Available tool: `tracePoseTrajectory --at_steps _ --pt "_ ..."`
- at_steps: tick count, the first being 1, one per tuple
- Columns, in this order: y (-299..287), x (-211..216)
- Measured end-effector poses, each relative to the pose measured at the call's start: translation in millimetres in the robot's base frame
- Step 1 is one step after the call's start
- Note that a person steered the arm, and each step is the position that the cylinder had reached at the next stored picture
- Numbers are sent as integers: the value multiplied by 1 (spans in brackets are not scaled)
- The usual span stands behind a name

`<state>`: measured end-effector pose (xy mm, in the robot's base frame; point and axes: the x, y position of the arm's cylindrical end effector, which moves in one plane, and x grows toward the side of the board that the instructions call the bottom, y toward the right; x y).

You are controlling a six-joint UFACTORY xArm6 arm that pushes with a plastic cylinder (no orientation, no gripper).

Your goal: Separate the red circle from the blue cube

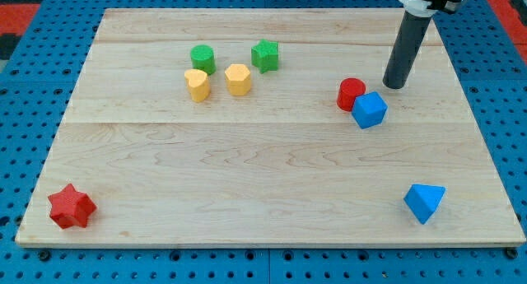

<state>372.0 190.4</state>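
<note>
In the camera view, a pale wooden tabletop [263, 169] lies on a blue pegboard [25, 111], and my tip [394, 86] rests on the wood in the far right part of the board, at the lower end of a dark rod that comes down from the view's top. The arm ends in this plain rod, so there is no end effector with jaws to be apart or together, and nothing is clamped. The red circle [351, 94] stands just to the left of my tip and slightly nearer, with a small gap of bare wood between them. The blue cube [370, 109] sits against the red circle on its near right side, the two touching or very nearly so; the cube is just near of my tip, also apart from it. Far left of centre is a loose cluster: a green cylinder [202, 59], a green star-like block [265, 55] to its right, and nearer to the viewer a yellow block [197, 84] and a yellow hexagonal block [238, 78] side by side, close but not clearly touching. A red star [72, 207] lies alone in the near left corner. A blue wedge-like block [424, 202] lies alone in the near right, well apart from the task pair.
</note>
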Motion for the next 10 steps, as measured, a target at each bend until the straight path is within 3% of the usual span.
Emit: tracePoseTrajectory --at_steps 2,4,8,10 --pt "-13 11" --pt "-79 53" --pt "-243 58" --pt "-195 39"
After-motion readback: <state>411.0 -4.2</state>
